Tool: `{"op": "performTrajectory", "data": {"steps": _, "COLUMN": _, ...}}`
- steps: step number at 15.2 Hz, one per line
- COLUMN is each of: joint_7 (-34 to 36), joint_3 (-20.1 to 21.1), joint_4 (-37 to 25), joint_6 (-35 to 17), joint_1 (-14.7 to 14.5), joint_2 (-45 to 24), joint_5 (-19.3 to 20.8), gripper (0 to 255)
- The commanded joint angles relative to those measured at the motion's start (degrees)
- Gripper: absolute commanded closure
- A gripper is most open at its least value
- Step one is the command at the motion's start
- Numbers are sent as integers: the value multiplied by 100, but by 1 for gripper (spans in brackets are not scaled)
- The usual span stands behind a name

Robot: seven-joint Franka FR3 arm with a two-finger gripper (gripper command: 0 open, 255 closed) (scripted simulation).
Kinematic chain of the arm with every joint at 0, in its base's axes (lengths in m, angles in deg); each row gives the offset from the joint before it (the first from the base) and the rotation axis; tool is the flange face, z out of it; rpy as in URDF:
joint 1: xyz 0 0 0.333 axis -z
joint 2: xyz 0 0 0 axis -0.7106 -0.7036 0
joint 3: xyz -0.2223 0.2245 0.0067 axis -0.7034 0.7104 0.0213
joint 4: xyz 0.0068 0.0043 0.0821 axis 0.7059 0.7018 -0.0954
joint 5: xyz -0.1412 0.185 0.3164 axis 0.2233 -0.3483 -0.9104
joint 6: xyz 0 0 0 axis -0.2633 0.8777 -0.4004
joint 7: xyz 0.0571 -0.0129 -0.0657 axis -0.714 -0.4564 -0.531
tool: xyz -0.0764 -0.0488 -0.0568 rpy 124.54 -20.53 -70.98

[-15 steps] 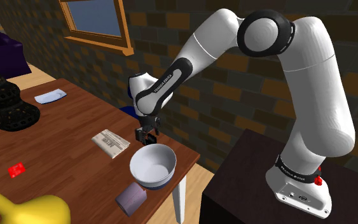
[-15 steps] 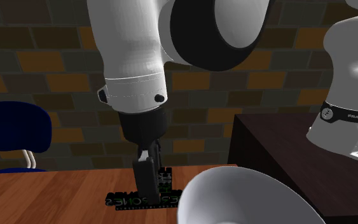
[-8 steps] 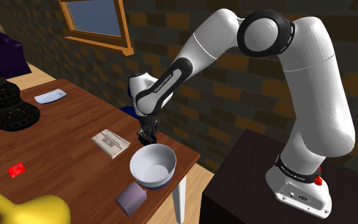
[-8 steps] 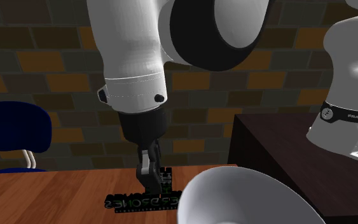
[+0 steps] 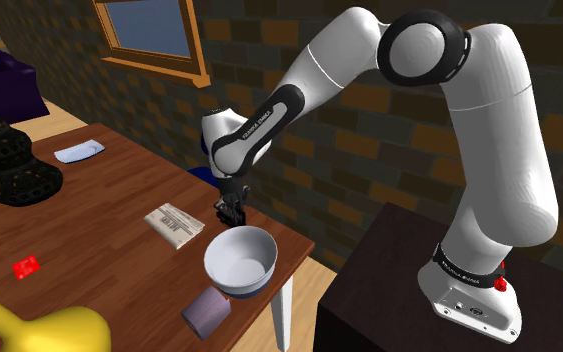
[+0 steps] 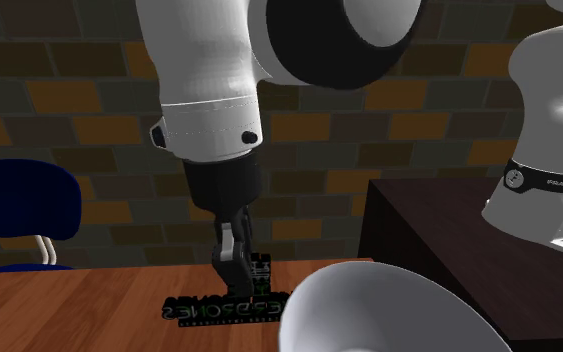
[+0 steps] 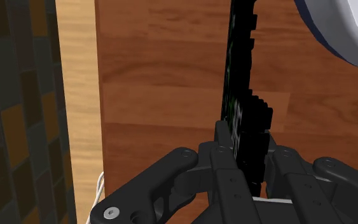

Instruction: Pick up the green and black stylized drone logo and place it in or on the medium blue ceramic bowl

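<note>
White arm (image 5: 309,75) reaches down, wrist vertical, jaws pinched on logo (image 7: 240,83).

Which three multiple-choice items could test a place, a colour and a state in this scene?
1. Where does the bowl stand? A. on the table B. on the floor C. on a chair
2. What colour is the small block on the table? A. green B. red C. white
3. How is the pincer? A. open over the bowl B. shut on the logo C. shut on nothing
Key: 1 A, it rests on the wood; 2 B, red in the shoulder view; 3 B, the wrist view shows the logo clasped.
</note>
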Motion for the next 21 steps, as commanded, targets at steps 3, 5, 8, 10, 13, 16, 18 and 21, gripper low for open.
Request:
{"op": "performTrajectory", "data": {"steps": 3, "joint_7": -16, "joint_3": 30, "joint_4": -18, "joint_6": 223, "joint_1": 27, "joint_2": 208, "joint_5": -45, "gripper": 255}}
{"op": "performTrajectory", "data": {"steps": 5, "joint_7": -23, "joint_3": 43, "joint_4": -38, "joint_6": 340, "joint_1": 37, "joint_2": 305, "joint_5": -67, "gripper": 255}}
{"op": "performTrajectory", "data": {"steps": 8, "joint_7": -32, "joint_3": 62, "joint_4": -79, "joint_6": 518, "joint_1": 52, "joint_2": 445, "joint_5": -98, "gripper": 255}}
{"op": "performTrajectory", "data": {"steps": 10, "joint_7": -38, "joint_3": 74, "joint_4": -113, "joint_6": 639, "joint_1": 62, "joint_2": 534, "joint_5": -119, "gripper": 255}}
{"op": "performTrajectory", "data": {"steps": 13, "joint_7": -46, "joint_3": 90, "joint_4": -173, "joint_6": 824, "joint_1": 74, "joint_2": 661, "joint_5": -148, "gripper": 255}}
{"op": "performTrajectory", "data": {"steps": 16, "joint_7": -53, "joint_3": 104, "joint_4": -244, "joint_6": 1012, "joint_1": 86, "joint_2": 780, "joint_5": -176, "gripper": 255}}
{"op": "performTrajectory", "data": {"steps": 18, "joint_7": -57, "joint_3": 112, "joint_4": -299, "joint_6": 1139, "joint_1": 92, "joint_2": 855, "joint_5": -193, "gripper": 255}}
{"op": "performTrajectory", "data": {"steps": 21, "joint_7": -62, "joint_3": 123, "joint_4": -390, "joint_6": 1334, "joint_1": 101, "joint_2": 960, "joint_5": -218, "gripper": 255}}
